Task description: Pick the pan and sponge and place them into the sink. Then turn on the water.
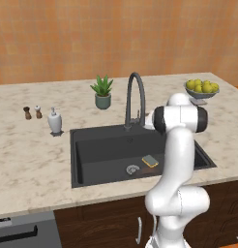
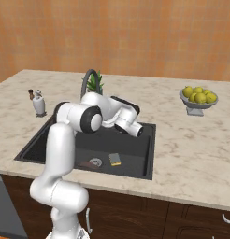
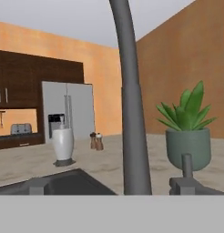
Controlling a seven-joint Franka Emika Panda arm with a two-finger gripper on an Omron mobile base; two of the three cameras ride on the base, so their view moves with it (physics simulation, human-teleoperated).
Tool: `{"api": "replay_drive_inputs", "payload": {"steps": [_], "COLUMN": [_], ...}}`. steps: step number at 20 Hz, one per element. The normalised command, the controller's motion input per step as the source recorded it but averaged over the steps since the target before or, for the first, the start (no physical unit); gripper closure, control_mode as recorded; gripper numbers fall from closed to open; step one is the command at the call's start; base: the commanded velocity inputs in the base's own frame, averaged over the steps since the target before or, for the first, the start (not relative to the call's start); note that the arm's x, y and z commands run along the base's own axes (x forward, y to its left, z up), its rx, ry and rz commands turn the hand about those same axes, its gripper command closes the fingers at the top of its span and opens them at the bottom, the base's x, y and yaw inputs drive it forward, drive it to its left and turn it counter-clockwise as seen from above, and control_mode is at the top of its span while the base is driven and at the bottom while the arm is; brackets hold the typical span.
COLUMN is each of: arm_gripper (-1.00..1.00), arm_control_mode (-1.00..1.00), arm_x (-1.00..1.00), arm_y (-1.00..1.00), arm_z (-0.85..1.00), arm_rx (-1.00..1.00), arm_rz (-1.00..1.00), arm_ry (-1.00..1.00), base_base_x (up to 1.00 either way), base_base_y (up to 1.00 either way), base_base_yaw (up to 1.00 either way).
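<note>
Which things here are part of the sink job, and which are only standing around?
Part of the job:
- sponge, lying in the sink
- faucet
- gripper, open, close to the faucet

Only standing around:
- soap bottle
- potted plant
- bowl of lemons
- two small shakers

I cannot make out the pan for certain.

counter [image 1: 29, 160]: pale marbled stone with a black sink [image 1: 92, 150] set into it
left of sink: white soap dispenser [image 1: 54, 121], two small shakers [image 1: 32, 112] further left
behind sink: potted plant [image 1: 102, 92] beside faucet [image 1: 134, 99]
right end: grey bowl of lemons [image 1: 201, 89]
</note>
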Motion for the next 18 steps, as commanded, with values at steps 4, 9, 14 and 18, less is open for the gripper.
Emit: {"api": "replay_drive_inputs", "payload": {"steps": [4,9,14,18], "arm_gripper": [-1.0,-1.0,-1.0,-1.0], "arm_control_mode": [-1.0,-1.0,-1.0,-1.0], "arm_x": [0.5,0.55,0.37,0.09], "arm_y": [0.2,0.01,0.0,0.0], "arm_z": [0.0,-0.04,-0.14,-0.07], "arm_rx": [0.0,0.0,0.0,0.0], "arm_rz": [0.0,0.0,0.0,0.0], "arm_ry": [0.0,0.0,-0.03,-0.13], "base_base_x": [0.0,0.0,0.0,0.0], "base_base_y": [0.0,0.0,0.0,0.0], "base_base_yaw": [0.0,0.0,0.0,0.0]}}
